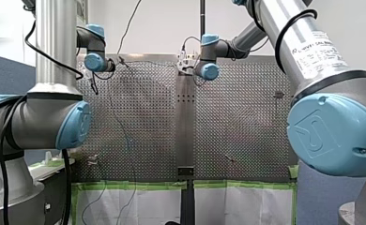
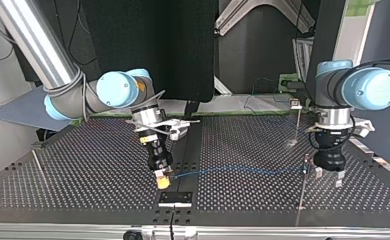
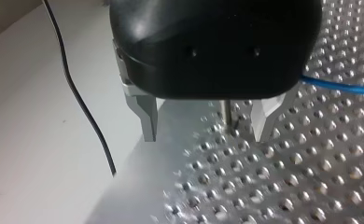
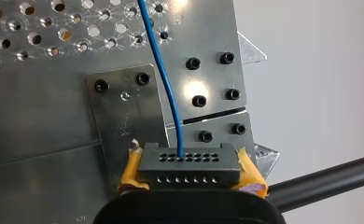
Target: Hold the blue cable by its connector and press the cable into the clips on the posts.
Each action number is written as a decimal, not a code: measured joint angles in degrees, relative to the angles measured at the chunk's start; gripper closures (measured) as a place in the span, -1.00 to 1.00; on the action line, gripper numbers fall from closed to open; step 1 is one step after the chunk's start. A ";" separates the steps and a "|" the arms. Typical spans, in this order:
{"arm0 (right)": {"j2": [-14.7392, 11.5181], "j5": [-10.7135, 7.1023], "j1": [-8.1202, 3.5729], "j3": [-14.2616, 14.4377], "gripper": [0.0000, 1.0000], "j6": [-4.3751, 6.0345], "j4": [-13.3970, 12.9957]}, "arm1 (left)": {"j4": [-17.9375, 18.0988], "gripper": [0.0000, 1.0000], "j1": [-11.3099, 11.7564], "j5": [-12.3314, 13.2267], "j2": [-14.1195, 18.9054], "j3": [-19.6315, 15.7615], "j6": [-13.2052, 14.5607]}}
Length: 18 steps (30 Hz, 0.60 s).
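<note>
My right gripper [image 2: 162,181] clamps the connector [image 4: 188,169] — the blue cable [image 2: 233,171] runs across the table toward my left gripper [image 2: 328,176], fingers spread. The connector's holes show only in the right wrist view.

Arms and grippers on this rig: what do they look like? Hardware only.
My left arm and my right arm are silver tubes with light-blue joint caps and black cables looped along them; the right carries a white printed label. My left gripper has a glossy black body and bare metal fingers. My right gripper is dark with yellow pads.
</note>
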 joint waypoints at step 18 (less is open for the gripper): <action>0.02 -0.09 -0.36 0.01 1.00 -0.33 0.88 | -8.97 -1.00 -1.91 -1.36 6.46 -3.24 2.71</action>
